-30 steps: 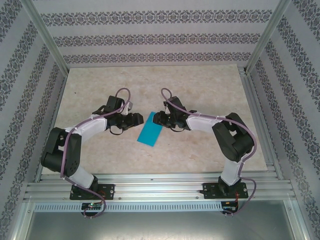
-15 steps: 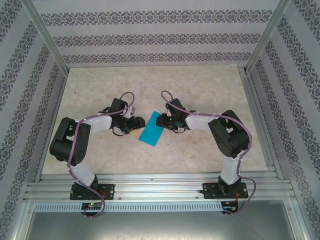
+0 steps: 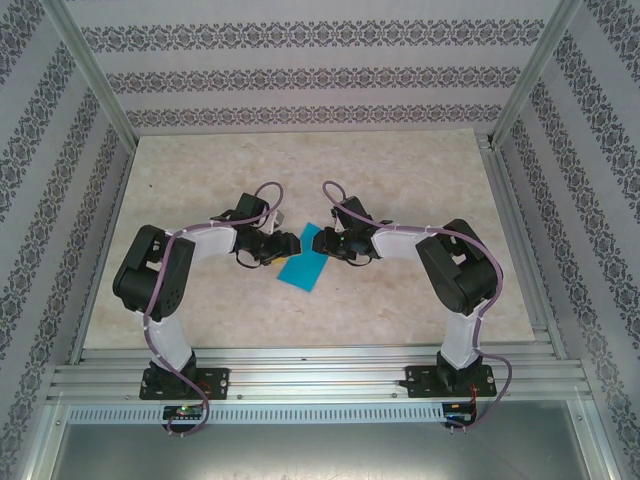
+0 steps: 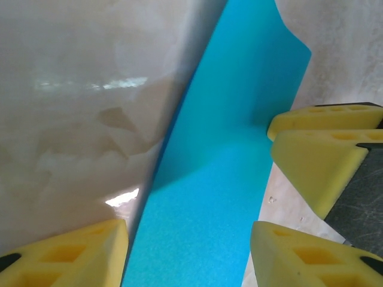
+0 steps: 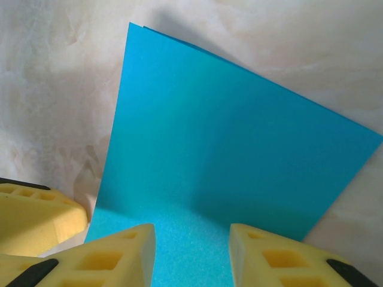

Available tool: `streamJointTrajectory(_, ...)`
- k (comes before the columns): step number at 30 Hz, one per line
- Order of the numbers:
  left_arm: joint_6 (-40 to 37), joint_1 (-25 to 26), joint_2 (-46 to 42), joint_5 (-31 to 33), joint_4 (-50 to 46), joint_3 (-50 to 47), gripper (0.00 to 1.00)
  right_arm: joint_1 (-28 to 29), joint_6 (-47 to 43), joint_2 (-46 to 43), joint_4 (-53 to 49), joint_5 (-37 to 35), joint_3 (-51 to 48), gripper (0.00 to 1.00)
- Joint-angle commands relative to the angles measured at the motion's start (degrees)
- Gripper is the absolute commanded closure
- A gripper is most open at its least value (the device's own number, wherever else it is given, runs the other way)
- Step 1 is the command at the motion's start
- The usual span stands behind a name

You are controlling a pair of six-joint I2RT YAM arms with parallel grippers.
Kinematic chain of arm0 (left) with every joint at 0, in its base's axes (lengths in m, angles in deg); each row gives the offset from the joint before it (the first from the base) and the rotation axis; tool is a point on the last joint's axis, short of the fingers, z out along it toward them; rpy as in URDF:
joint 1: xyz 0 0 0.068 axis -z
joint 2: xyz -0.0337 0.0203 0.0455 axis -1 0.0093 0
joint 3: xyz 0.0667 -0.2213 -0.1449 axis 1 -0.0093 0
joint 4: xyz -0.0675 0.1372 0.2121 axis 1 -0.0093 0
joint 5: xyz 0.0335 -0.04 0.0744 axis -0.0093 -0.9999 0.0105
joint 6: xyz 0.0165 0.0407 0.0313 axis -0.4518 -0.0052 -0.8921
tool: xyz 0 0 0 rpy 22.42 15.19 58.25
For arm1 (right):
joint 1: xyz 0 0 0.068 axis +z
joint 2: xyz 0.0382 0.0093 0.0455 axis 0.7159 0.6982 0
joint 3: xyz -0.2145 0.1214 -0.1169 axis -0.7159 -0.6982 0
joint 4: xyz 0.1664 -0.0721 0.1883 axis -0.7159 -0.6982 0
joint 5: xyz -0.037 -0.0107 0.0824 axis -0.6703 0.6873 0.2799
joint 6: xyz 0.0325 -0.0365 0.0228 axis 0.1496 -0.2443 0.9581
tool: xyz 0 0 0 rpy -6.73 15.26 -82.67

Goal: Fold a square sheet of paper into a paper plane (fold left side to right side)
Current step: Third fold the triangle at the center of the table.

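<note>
The square sheet of paper (image 3: 303,268), turquoise-blue, lies on the marble tabletop folded over into a narrow rectangle. My left gripper (image 3: 288,245) is at its upper left edge. In the left wrist view the paper (image 4: 215,179) runs between the spread yellow fingertips of the open left gripper (image 4: 188,239). My right gripper (image 3: 322,243) is at the paper's upper right end. It is open too (image 5: 191,239), its fingertips apart over the blue paper (image 5: 239,143). The right gripper's yellow fingers (image 4: 317,155) show close by in the left wrist view. The paper plane is not made yet.
The beige marble tabletop (image 3: 300,170) stretches well beyond the paper toward the back. Aluminium rails (image 3: 320,375) run along the near edge and up the sides (image 3: 520,230). Patterned walls (image 3: 300,80) close in the cell.
My left arm has swung right until its gripper reaches the paper's left edge, and its jaws have narrowed a little. The right arm and the paper have barely moved.
</note>
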Motion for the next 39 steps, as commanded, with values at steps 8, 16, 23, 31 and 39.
streamJointTrajectory(8,-0.6,1.5,2.7,0.9,-0.3,3.9,0.43,-0.4,-1.7,1.0,1.5,1.5,0.3,0.62)
streamJointTrajectory(16,-3.5,1.4,2.9,4.1,-4.3,6.9,0.41,-0.5,-2.5,0.9,1.0,1.7,0.7,0.62)
streamJointTrajectory(23,-4.5,1.4,5.6,4.4,-6.1,9.2,0.41,-0.4,-2.6,0.7,0.9,1.8,0.8,0.62)
streamJointTrajectory(31,-5.9,1.5,5.4,3.8,-7.9,7.7,0.41,-0.4,-2.7,0.8,1.0,2.1,0.7,0.62)
streamJointTrajectory(39,-8.4,2.0,2.3,1.1,-11.2,6.3,0.46,-0.4,-2.7,1.1,1.3,2.3,0.7,0.62)
